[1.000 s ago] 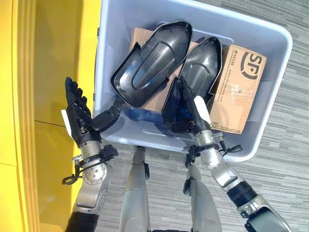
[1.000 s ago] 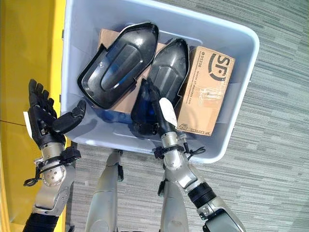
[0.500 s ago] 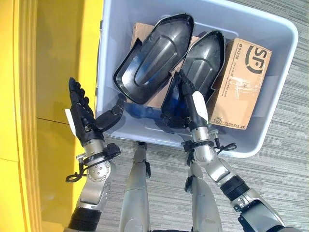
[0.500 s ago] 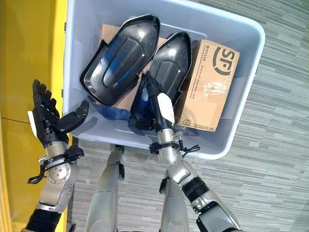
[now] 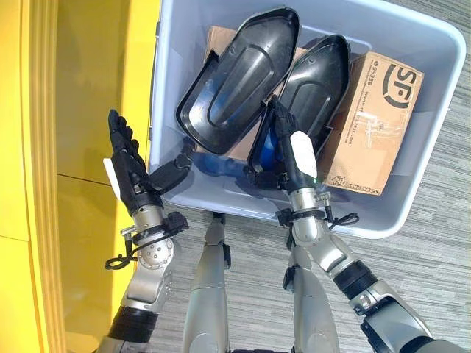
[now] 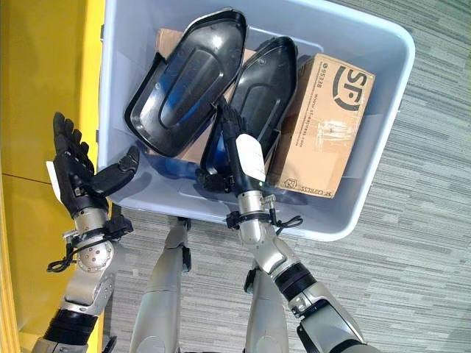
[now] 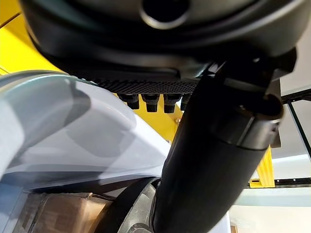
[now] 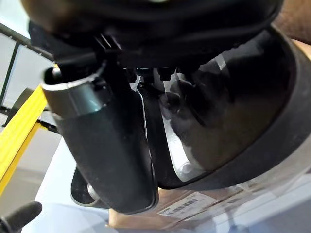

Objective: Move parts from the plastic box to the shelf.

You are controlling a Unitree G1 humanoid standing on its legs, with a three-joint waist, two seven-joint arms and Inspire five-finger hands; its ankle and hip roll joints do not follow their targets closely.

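Note:
A pale blue plastic box [image 5: 165, 88] stands on the floor and holds two black moulded shell parts. The left part [image 5: 235, 81] leans on a flat cardboard box [image 5: 221, 40]. The right part [image 5: 320, 81] lies beside it. My right hand [image 5: 291, 158] is inside the box at that part's near end. Its fingers lie in the part's hollow [image 8: 233, 121] and its thumb [image 8: 102, 145] is outside the rim, so the rim is between them. My left hand [image 5: 132, 176] is open outside the box's left wall, its thumb [image 7: 214, 160] reaching over the rim.
A labelled cardboard box [image 5: 375, 125] fills the plastic box's right side, close against the right part. A yellow shelf surface [image 5: 81, 110] runs along the left, right beside the plastic box. Grey carpet [image 5: 441, 279] lies in front and to the right.
The view has shifted slightly. My right hand has moved a little towards the right black part's left edge. My left hand has barely moved, with its thumb still over the rim.

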